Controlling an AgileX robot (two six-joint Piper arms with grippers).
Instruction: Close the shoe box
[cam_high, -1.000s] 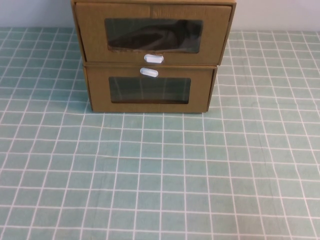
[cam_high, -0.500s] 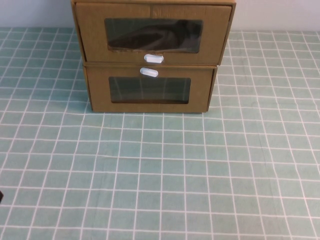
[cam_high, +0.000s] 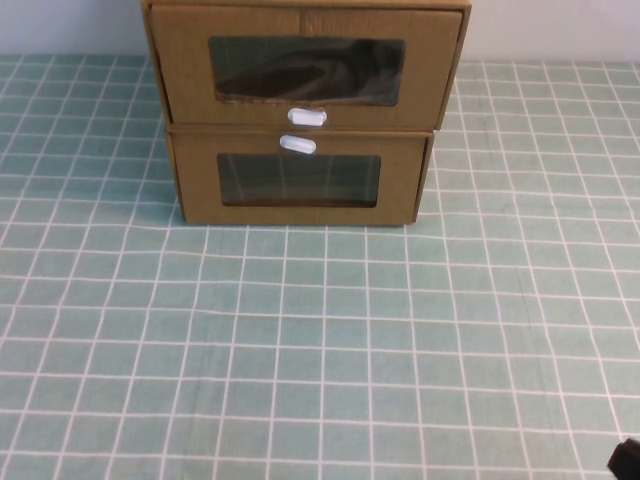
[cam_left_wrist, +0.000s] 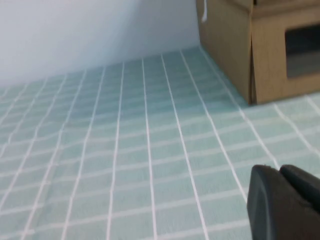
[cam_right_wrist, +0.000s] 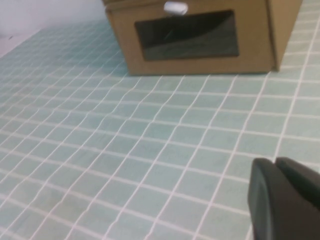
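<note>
The shoe box (cam_high: 305, 70) is the upper of two stacked brown cardboard drawers, with a clear window and a white pull tab (cam_high: 307, 117) below it. Its front juts out past the drawer beneath, and something dark shows through the window. My left gripper (cam_left_wrist: 278, 171) is shut and empty, low over the mat to the left of the boxes; the high view does not show it. My right gripper (cam_right_wrist: 276, 164) is also shut and empty, well in front of the boxes. It shows as a dark tip (cam_high: 626, 461) at the near right corner.
The lower drawer (cam_high: 300, 180) carries its white tab (cam_high: 298, 145) above its window; it also shows as the lower drawer (cam_right_wrist: 195, 35) and, from one corner, the lower drawer (cam_left_wrist: 270, 55). A green gridded mat (cam_high: 320, 340) covers the table. A pale wall stands behind.
A dark sliver of the left arm, at the high view's left edge half a second ago, is gone. The right gripper's tip has come into the bottom right corner. The boxes have not moved.
</note>
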